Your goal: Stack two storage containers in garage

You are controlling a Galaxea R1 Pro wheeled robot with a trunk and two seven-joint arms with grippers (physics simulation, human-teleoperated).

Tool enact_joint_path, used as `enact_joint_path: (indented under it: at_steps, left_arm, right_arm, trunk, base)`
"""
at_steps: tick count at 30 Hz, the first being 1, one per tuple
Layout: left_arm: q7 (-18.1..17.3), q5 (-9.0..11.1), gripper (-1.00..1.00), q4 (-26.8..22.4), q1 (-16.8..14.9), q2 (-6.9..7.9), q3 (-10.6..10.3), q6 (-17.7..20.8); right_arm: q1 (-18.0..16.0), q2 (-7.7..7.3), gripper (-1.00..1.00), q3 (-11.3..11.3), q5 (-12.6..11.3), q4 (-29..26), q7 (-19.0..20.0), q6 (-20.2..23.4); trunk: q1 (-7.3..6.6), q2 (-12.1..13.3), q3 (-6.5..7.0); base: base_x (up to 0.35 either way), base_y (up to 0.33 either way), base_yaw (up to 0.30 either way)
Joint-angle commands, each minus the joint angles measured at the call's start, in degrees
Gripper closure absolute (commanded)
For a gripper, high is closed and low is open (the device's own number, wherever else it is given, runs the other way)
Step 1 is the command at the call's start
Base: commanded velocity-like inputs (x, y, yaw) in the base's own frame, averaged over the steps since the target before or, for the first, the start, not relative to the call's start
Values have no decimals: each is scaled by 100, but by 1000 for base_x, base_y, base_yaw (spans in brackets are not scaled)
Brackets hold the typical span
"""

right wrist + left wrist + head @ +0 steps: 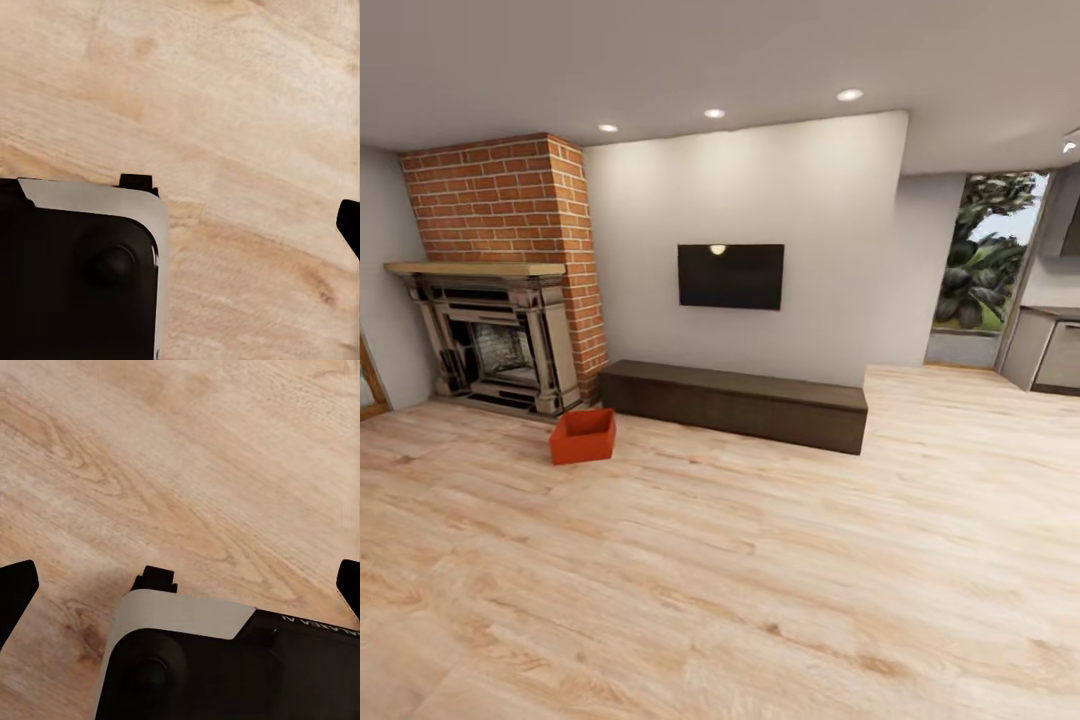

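Orange-red storage container (583, 436) on wood-plank floor (760, 560) by fireplace (495, 340) — likely light, rigid, thin-walled; grab a rim. Left gripper (180, 585) spread wide — right unclear.

Robot base (82, 270) above light wood-plank floor (247, 97)

My head view is bright and evenly lit: recessed ceiling lights (714, 113) glow overhead, one mirrored as a small glare spot on the black wall screen (730, 276), and daylight enters through the window (985, 255). Straight lines bow toward the edges. Shadows stay soft; my wrist views look slightly blurred over the wood-plank floor (195, 465).
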Motion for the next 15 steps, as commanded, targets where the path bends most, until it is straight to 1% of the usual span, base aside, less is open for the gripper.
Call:
enact_joint_path:
  at_steps: [1,15]
  left_arm:
    - [14,44,-100,5,-5,-2,-41,-16]
    - [16,44,-100,5,-5,-1,-41,-19]
  right_arm:
    - [-5,2,-100,49,-42,14,-3,-27]
    - [-5,2,-100,49,-50,13,-4,-26]
  trunk:
    - [4,-4,-7]
    - [4,-4,-7]
  base:
    - [322,0,236]
    - [322,0,262]
